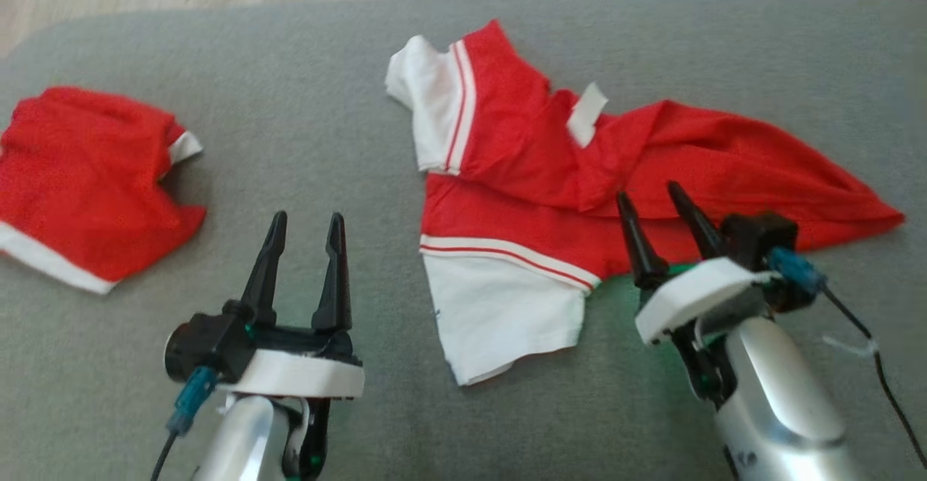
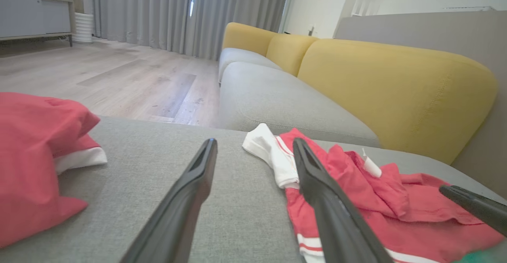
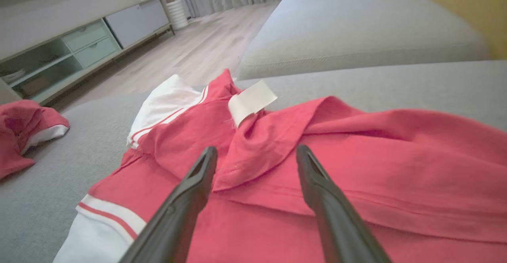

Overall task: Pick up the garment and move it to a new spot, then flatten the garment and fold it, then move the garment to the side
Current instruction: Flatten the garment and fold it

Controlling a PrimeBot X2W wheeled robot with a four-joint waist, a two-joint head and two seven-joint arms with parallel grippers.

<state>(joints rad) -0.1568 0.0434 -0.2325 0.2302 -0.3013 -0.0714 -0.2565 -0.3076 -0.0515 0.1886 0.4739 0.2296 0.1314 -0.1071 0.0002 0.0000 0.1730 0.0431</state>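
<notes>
The garment (image 1: pixel 521 155) is a red shirt with white, red-striped sleeves, lying crumpled on the grey cushion (image 1: pixel 304 104) at centre right, its white label (image 1: pixel 586 113) turned up. My right gripper (image 1: pixel 648 193) is open, its fingertips just over the shirt's near red edge, nothing between them. In the right wrist view the right gripper (image 3: pixel 256 150) points at a fold of the garment (image 3: pixel 356 156). My left gripper (image 1: pixel 308 219) is open over bare cushion, left of the near sleeve. The left wrist view shows the left gripper (image 2: pixel 254 144) with the garment (image 2: pixel 396 199) at its right.
A second red garment (image 1: pixel 80 177) with white trim lies bunched at the cushion's left edge. Beyond the cushion are a grey sofa seat (image 2: pixel 277 100) with yellow backs (image 2: pixel 396 88), wooden floor (image 2: pixel 119 80) and a low cabinet (image 3: pixel 79 45).
</notes>
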